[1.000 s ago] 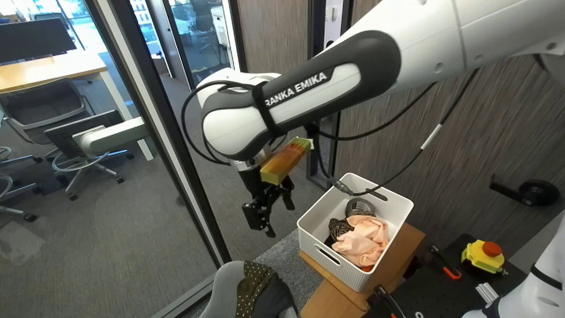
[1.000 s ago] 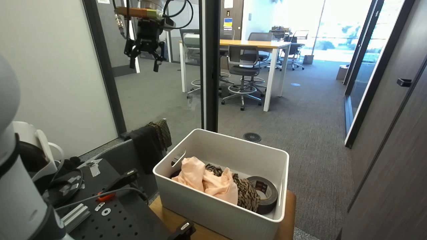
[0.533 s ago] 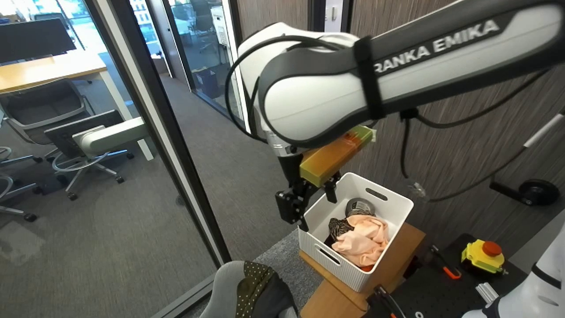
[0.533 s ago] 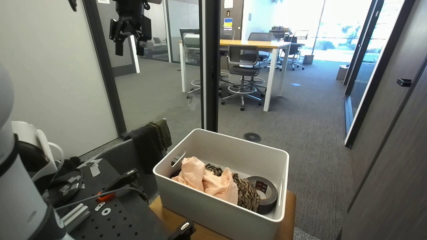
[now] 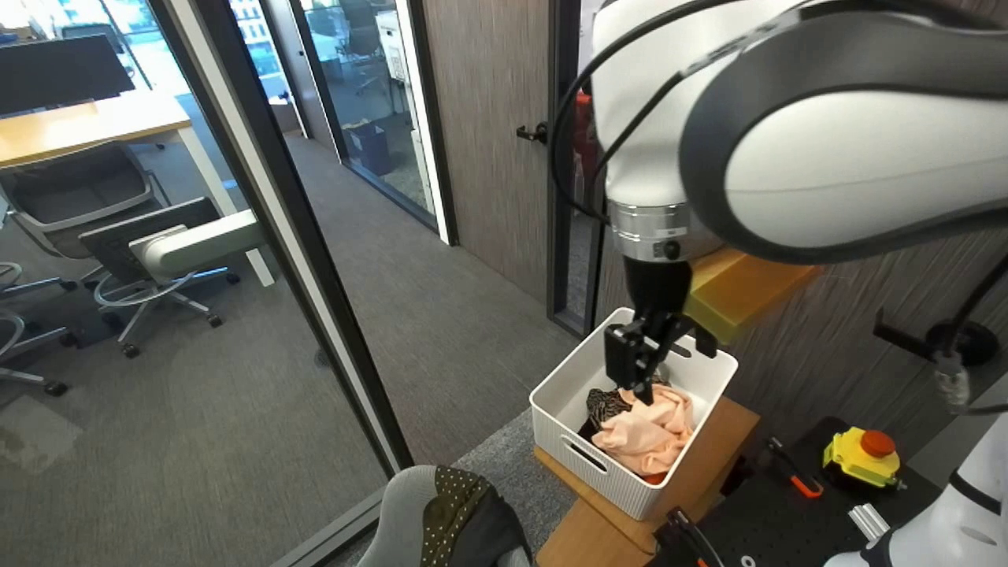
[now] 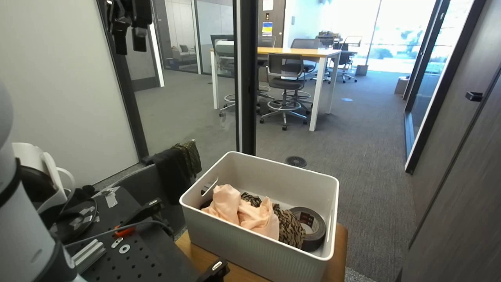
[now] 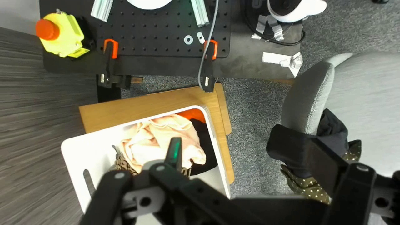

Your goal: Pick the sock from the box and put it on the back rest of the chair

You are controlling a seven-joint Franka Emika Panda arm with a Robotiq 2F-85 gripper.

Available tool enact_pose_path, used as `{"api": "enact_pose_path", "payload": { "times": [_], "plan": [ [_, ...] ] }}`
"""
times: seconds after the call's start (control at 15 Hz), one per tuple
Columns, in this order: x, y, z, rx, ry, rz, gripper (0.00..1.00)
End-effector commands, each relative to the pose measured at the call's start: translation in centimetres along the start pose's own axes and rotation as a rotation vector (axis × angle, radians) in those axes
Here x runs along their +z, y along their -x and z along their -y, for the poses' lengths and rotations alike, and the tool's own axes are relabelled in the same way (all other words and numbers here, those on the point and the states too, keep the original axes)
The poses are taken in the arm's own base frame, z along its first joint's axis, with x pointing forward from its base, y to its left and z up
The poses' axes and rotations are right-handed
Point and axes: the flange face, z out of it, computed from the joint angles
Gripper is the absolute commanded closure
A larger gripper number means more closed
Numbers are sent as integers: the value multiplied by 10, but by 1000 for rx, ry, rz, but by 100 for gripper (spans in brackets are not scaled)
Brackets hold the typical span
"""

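Note:
The white box shows in both exterior views and the wrist view. It holds a peach cloth, a tiger-patterned cloth, a black item, something orange and a tape roll. I cannot tell which is the sock. The chair's grey back rest has a dark cloth and a dotted cloth over it; it shows in both exterior views. My gripper is open and empty, high above; in the wrist view its fingers span box and chair.
The box stands on a wooden surface. A black pegboard table carries an emergency stop, orange-handled clamps and a cable. A glass wall with a dark frame post stands behind the chair. A wood-grain wall flanks the box.
The arm and gripper have swung right and nearer in an exterior view, over the box's outline, and up and left elsewhere. The gripper has turned. Box and cloths have not moved.

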Motion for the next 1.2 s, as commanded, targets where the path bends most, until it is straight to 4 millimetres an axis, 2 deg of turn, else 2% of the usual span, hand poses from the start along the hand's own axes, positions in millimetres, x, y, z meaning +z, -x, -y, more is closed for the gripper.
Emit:
{"api": "enact_pose_path", "payload": {
  "times": [0.0,0.13,0.27,0.47,0.8,0.87,1.13],
  "plan": [
    [4,41,-62,59,-32,-60,0],
    [6,48,-85,30,2,-83,0],
    [9,50,-104,-70,4,-113,0],
    [14,51,-125,-176,9,-130,0],
    [22,49,-138,-230,-10,-135,0],
    [21,48,-129,-215,-6,-96,0],
    [24,47,-129,-215,-4,-89,0]
  ]
}}
